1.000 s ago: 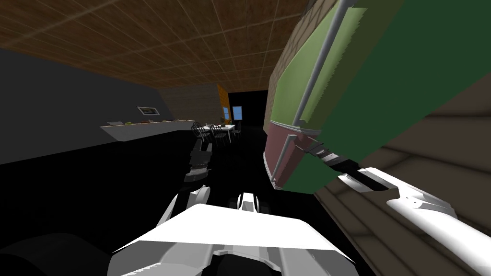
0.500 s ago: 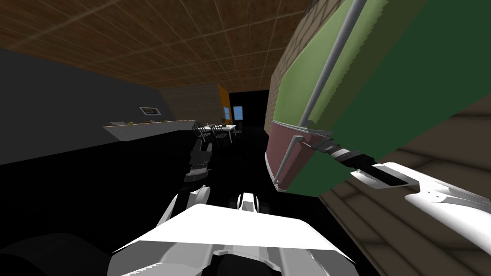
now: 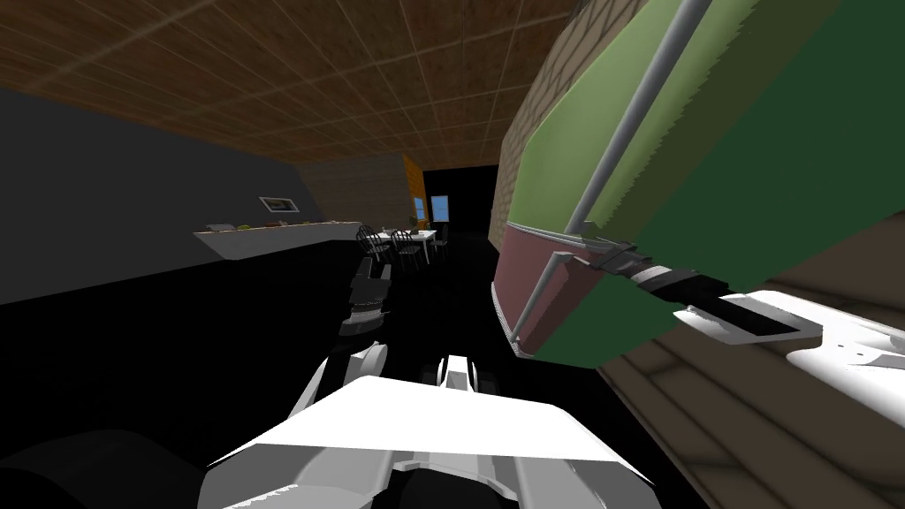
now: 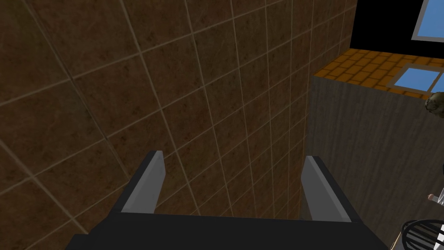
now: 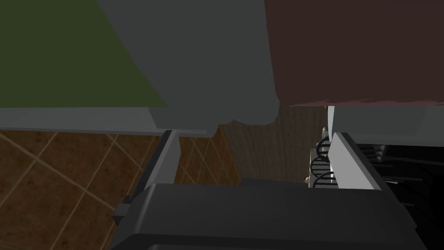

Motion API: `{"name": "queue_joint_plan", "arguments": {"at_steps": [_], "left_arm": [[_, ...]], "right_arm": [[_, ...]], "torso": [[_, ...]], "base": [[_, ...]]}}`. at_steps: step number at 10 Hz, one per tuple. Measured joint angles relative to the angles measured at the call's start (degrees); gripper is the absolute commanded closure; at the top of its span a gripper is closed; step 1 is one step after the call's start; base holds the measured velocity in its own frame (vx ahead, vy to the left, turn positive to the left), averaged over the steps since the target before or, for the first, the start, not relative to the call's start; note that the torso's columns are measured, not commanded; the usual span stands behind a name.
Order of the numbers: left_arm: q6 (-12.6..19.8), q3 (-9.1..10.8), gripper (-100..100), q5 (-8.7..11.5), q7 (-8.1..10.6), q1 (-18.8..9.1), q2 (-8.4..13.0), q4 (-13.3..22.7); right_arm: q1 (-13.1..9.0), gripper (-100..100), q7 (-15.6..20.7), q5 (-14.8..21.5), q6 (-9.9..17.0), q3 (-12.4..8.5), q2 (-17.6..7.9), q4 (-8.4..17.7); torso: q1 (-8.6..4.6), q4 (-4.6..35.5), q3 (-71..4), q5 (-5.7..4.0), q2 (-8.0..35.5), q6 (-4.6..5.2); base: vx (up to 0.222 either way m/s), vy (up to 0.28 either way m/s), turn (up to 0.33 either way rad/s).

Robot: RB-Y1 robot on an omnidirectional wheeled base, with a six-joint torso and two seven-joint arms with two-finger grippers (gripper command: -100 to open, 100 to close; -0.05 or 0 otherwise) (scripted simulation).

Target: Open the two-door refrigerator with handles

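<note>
At the refrigerator's [image 3: 760, 150] grey handle [image 5: 208, 65], right jaws gape just beside it; left jaws spread; chairs [image 3: 402, 247] well apart.

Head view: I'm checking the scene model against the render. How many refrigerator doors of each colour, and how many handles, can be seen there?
Green door: 1
Dark red door: 1
Grey handles: 2, a long one on the green door and a short one on the dark red door
Total: 4
</note>
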Motion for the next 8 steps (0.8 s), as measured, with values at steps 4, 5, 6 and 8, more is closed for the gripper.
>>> {"name": "queue_joint_plan", "arguments": {"at_steps": [4, 5, 6, 8], "left_arm": [[0.0, 0.0, 0, 0.0, 0.0, 0.0, 0.0, 0.0], [0.0, 0.0, 0, 0.0, 0.0, 0.0, 0.0, 0.0], [0.0, 0.01, 0, 0.0, 0.0, 0.0, 0.0, 0.0], [0.0, 0.01, 0, 0.0, 0.0, 0.0, 0.0, 0.0]], "right_arm": [[-1.1, -100, 3.0, -0.3, 0.4, -0.7, -4.3, 3.0], [-1.4, -100, 3.7, -0.3, 0.2, -0.9, -5.3, 3.8], [-1.4, -100, 3.9, -0.3, 0.2, -0.9, -5.4, 3.9], [-1.4, 100, 3.1, -0.3, 0.4, -0.8, -6.3, 4.1]], "torso": [[-0.12, 0.0, 0.0, -0.04, 0.0, 0.02], [-0.06, 0.0, 0.0, -0.02, 0.0, 0.0], [-0.11, 0.0, 0.0, -0.04, 0.0, 0.0], [-0.12, -0.1, -0.2, 0.03, -0.3, -0.19]], "base": [[0.04, 0.06, 0.01], [0.019, 0.021, -0.001], [0.093, 0.02, 0.069], [0.022, 0.011, -0.018]]}}
